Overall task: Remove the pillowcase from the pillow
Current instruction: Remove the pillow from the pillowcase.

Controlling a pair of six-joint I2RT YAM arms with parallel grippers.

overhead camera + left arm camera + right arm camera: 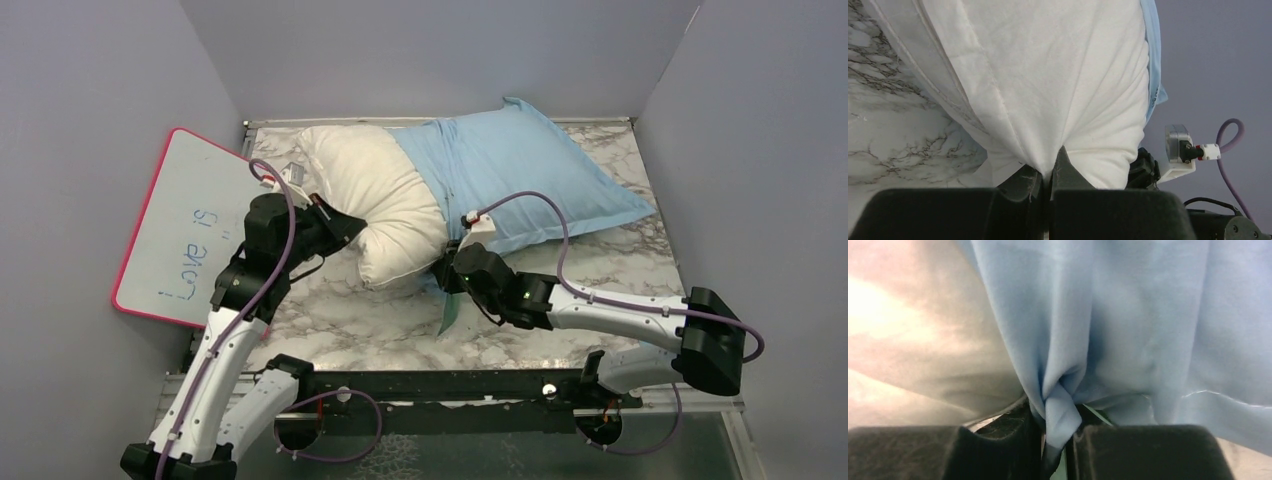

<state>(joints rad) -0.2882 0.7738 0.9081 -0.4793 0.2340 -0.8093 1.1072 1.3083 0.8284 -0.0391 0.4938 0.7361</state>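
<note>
The cream-white pillow (370,190) lies across the back of the table, its left half bare. Its right half sits inside the light blue pillowcase (530,175). My left gripper (355,225) is shut on a fold of the pillow's near edge. In the left wrist view the white pillow (1048,75) is pinched between the left gripper's (1050,170) jaws. My right gripper (450,268) is at the pillowcase's open hem. The right wrist view shows blue pillowcase (1128,315) bunched between the right gripper's (1058,415) jaws. A teal-green flap (447,312) hangs below it.
A pink-framed whiteboard (190,230) with handwriting leans against the left wall. The marble table (350,320) is enclosed by grey walls at the left, back and right. The right arm's forearm (620,305) crosses the table's near right part.
</note>
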